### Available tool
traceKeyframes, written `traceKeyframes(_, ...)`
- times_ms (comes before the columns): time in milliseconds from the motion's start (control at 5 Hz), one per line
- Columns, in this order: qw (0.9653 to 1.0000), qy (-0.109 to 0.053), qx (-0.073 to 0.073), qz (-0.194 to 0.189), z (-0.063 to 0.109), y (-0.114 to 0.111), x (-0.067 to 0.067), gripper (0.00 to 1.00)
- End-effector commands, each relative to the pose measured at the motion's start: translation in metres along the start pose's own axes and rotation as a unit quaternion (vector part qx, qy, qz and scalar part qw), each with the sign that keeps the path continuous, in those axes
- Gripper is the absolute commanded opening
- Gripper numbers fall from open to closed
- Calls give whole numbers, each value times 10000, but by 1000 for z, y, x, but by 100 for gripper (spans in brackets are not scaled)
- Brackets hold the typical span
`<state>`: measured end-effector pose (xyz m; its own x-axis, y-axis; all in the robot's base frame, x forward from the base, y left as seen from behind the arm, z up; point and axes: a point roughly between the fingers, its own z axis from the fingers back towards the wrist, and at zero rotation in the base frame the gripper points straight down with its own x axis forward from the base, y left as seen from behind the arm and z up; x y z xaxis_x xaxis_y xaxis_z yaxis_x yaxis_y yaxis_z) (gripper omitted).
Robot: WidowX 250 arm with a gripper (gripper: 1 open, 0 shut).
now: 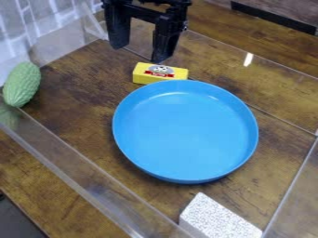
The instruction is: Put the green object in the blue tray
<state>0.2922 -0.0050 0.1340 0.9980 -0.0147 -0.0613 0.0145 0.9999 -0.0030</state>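
The green object (21,84) is a bumpy light-green oval lying at the far left on the wooden table. The blue tray (185,129) is a large round shallow dish in the middle, with nothing in it. My gripper (140,46) hangs at the top centre, pointing down, its two black fingers (162,42) apart and open with nothing between them. It is above and behind the tray's far-left rim and well to the right of the green object.
A small yellow block (161,73) lies just below the gripper, beside the tray's far rim. A speckled white-grey pad (229,218) sits at the bottom edge. Clear plastic walls run along the left side and front of the table (87,130).
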Motion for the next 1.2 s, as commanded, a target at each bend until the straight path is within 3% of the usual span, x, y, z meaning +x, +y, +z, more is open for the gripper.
traceKeyframes(0,10000,70,-5,-31,-5,2,-2,100)
traceKeyframes(1000,9991,354,-42,-239,-27,19,-14,100)
